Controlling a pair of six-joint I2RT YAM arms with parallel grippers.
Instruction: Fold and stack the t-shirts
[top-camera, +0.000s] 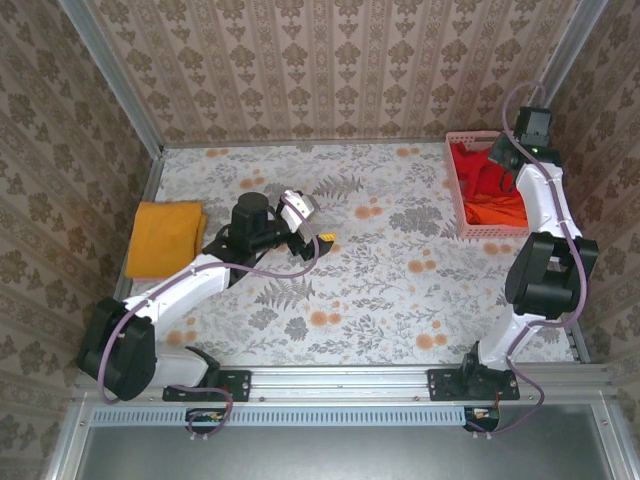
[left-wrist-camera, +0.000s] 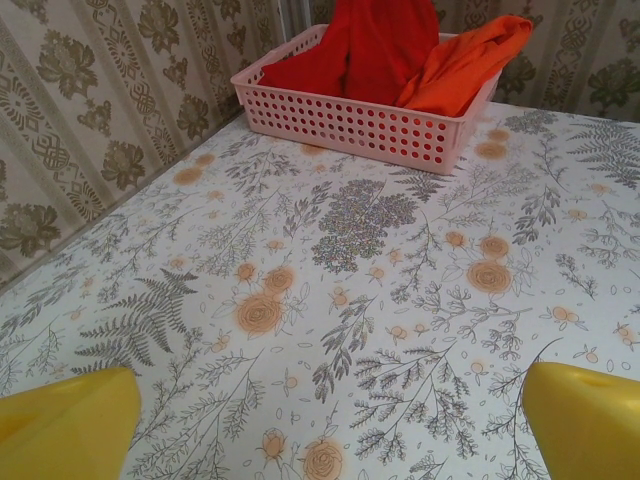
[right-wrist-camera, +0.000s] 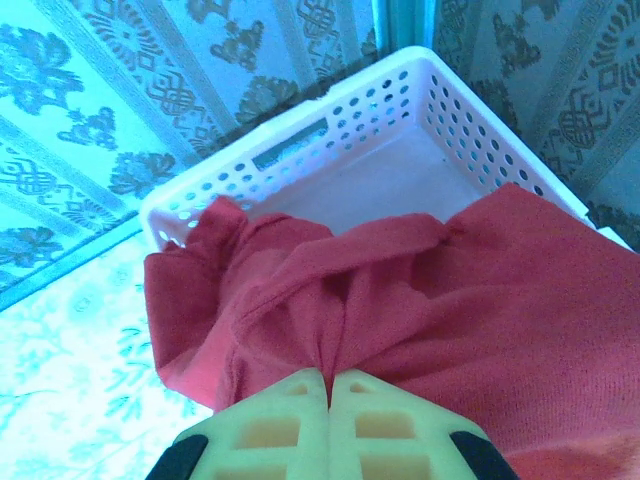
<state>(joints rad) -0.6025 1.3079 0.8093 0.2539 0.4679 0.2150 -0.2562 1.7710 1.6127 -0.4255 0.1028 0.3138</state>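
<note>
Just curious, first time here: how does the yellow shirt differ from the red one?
The yellow shirt lies folded flat on the table; the red shirt is bunched up over the pink basket. The yellow shirt lies free; the red shirt is pinched in the right gripper. Both are plain cloth.

No lettering, brand, number or sign can be read on the red t-shirt (right-wrist-camera: 420, 300), orange t-shirt (left-wrist-camera: 460, 65), mustard-yellow t-shirt (top-camera: 165, 238) or pink basket (left-wrist-camera: 350, 125)

Central table (top-camera: 400, 290) lies open; basket (top-camera: 458, 195) walls bound the far-right corner; folded yellow shirt (top-camera: 165, 238) covers the left edge.
</note>
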